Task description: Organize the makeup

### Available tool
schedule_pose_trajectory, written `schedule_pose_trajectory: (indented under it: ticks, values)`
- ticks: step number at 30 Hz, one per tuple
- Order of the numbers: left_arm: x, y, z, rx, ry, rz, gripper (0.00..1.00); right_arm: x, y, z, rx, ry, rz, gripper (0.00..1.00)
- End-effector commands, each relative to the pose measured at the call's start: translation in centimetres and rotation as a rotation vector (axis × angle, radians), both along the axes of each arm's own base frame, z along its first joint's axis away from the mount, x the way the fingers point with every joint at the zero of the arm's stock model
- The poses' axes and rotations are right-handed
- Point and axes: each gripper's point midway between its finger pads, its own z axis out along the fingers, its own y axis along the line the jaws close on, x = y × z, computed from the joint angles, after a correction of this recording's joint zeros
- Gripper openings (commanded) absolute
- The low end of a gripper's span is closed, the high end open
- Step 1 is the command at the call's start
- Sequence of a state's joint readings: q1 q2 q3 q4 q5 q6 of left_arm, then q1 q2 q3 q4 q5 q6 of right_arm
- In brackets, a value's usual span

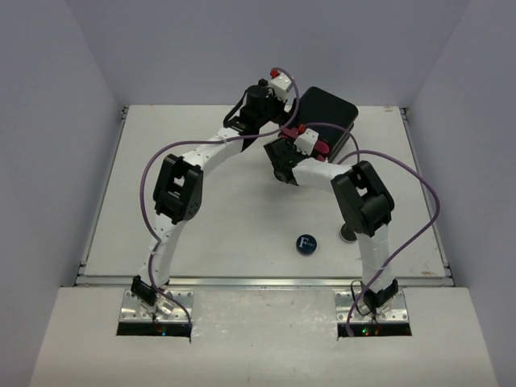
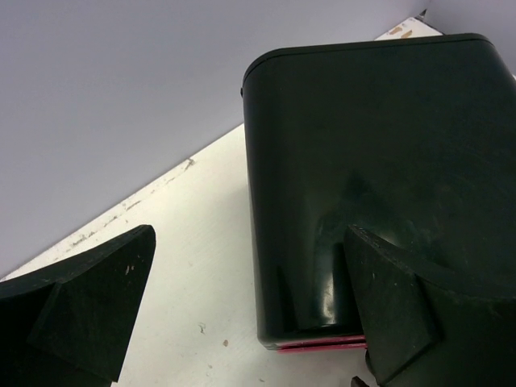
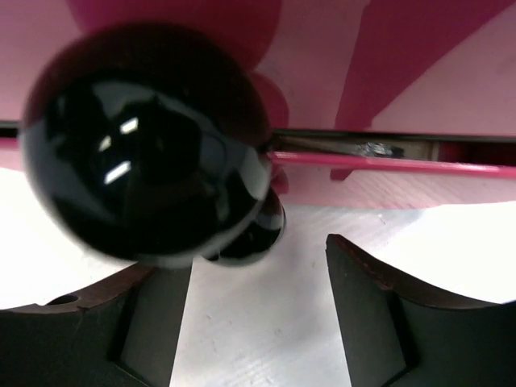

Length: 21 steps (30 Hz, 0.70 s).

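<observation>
A round blue compact point(image 1: 306, 243) with a white "F" lies on the table near the front. A small black round compact point(image 1: 347, 235) shows to its right, partly hidden behind the right arm. At the back stands the black box point(image 1: 329, 113) with pink drawers. My left gripper point(image 1: 260, 98) is at its left side and is open wide point(image 2: 250, 314), with the box's corner point(image 2: 363, 161) between the fingers. My right gripper point(image 1: 282, 161) faces the drawer fronts. It is open point(image 3: 250, 314), just below a glossy black knob point(image 3: 149, 145) on a pink drawer point(image 3: 403, 56).
A narrow gap point(image 3: 371, 149) shows between two pink drawer fronts. White walls stand close round the table point(image 1: 226, 234) on three sides. Purple cables loop over both arms.
</observation>
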State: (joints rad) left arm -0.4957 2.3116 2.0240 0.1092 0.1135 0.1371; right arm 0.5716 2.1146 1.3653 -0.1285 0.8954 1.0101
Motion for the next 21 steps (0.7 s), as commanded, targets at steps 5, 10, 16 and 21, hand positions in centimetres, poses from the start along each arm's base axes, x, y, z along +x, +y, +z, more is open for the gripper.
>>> schedule_pose_trajectory:
  ticks: [5, 10, 16, 21]
  values:
    - [0.4, 0.7, 3.8, -0.042, -0.092, 0.024, 0.99, 1.5, -1.5, -0.1, 0.003, -0.039, -0.079, 0.64]
    - [0.4, 0.7, 3.7, -0.042, -0.092, 0.024, 0.99, 1.9, -1.8, 0.2, -0.029, -0.047, -0.084, 0.63]
    - [0.4, 0.5, 3.3, -0.045, -0.085, 0.023, 0.99, 2.5, -1.3, 0.2, -0.022, -0.075, -0.046, 0.54]
    - [0.4, 0.6, 2.9, -0.041, -0.077, 0.023, 0.99, 2.3, -1.4, -0.3, -0.009, -0.074, -0.057, 0.44]
